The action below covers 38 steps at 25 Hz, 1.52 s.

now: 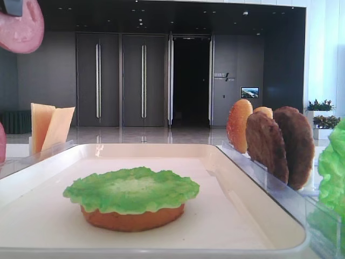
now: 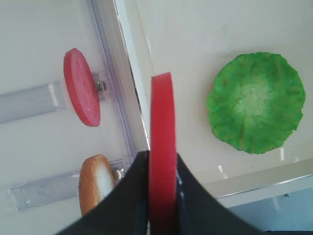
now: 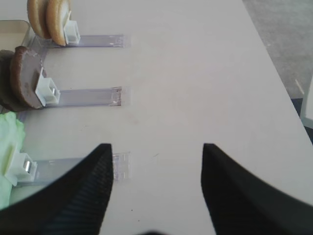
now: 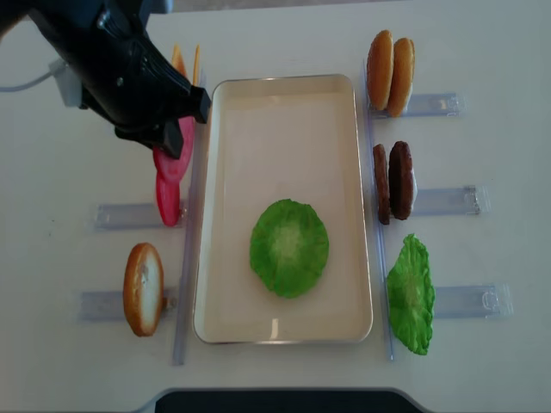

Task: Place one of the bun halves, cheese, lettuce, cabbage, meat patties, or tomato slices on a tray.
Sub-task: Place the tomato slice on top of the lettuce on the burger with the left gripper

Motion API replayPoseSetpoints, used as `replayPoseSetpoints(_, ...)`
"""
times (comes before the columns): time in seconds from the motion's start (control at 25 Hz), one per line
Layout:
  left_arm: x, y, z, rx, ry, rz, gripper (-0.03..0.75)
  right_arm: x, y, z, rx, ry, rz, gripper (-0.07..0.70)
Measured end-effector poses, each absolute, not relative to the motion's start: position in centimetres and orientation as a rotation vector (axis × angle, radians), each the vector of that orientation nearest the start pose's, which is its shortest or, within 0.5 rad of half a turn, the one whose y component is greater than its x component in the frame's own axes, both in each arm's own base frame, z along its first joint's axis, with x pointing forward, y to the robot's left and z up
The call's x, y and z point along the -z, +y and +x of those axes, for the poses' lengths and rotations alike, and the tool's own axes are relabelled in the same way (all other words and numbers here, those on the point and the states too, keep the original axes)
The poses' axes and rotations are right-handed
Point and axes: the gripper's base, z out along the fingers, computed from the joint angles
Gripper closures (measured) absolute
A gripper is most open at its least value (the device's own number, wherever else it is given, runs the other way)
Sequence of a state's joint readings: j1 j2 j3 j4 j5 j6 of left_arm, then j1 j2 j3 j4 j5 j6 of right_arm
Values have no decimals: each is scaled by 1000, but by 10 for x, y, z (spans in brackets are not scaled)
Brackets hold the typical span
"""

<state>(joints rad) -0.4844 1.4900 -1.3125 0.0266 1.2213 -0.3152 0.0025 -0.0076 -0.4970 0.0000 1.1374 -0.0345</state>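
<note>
Tomato slice (image 2: 162, 152) is what my left gripper (image 2: 162, 181) pinches edge-on, the two dark fingers (image 2: 131, 196) pressed against its flat faces, and in the left wrist view it hangs over the long left rim of the tray (image 2: 142, 98). From the overhead view the slice (image 4: 176, 153) shows red just under my left arm, beside the tray's (image 4: 284, 331) left edge and not yet on it. A second tomato slice (image 2: 82, 87) stands upright in its clear rack (image 2: 29, 100) close by, outside the rim.

On the tray a bun half (image 1: 132, 216) lies flat with a lettuce leaf (image 1: 131, 189) spread over it; from above only the green leaf (image 4: 289, 248) shows, a little below the tray's middle. Another bun half (image 4: 143, 288) stands on edge in the lower left rack, and the cheese slices (image 1: 49, 125) stand at the far left corner.

On the right side, two bun halves (image 4: 389, 72) stand together in the top rack, two meat patties (image 4: 393, 181) in the middle one, and a green ruffled leaf (image 4: 410, 294) in the lowest.

My right gripper (image 3: 156, 188) hangs over the bare table (image 3: 205, 88) to the right of those racks, its fingers (image 3: 95, 196) spread wide with nothing between them.
</note>
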Motion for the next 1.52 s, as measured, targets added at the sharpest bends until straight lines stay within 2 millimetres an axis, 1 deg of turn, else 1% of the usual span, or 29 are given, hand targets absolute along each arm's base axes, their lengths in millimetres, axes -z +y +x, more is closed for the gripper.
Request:
replayPoseSetpoints(0.08,-321,-129,250,116,2873,251,666,-270,0,-9,19,2116,-39,218)
replayPoseSetpoints(0.16,-320,-122,236,118,2879,244,666,-270,0,-9,19,2116,-39,218)
replayPoseSetpoints(0.24,-313,-115,219,128,2907,237,666,-270,0,-9,19,2116,-39,218)
replayPoseSetpoints(0.36,-309,-104,191,185,2922,210,666,-270,0,-9,19,2116,-39,218)
replayPoseSetpoints(0.48,-313,-91,165,234,2879,156,666,-270,0,-9,19,2116,-39,218)
replayPoseSetpoints(0.56,-315,-86,154,257,2845,129,666,-270,0,-9,19,2116,-39,218)
replayPoseSetpoints(0.64,-315,-82,148,280,2809,112,666,-270,0,-9,19,2116,-39,218)
replayPoseSetpoints(0.84,-310,-82,148,293,2789,99,666,-270,0,-9,19,2116,-39,218)
replayPoseSetpoints(1.0,-309,-87,157,325,2735,93,666,-270,0,-9,19,2116,-39,218)
replayPoseSetpoints(1.08,-309,-92,164,379,2690,85,666,-270,0,-9,19,2116,-39,218)
replayPoseSetpoints(1.24,-303,-112,178,553,2656,134,667,-270,0,-9,19,2116,-39,218)
replayPoseSetpoints(1.36,-292,-129,191,690,2654,177,667,-270,0,-9,19,2116,-39,218)
replayPoseSetpoints(1.52,-273,-151,208,855,2663,224,667,-270,0,-9,19,2116,-39,218)
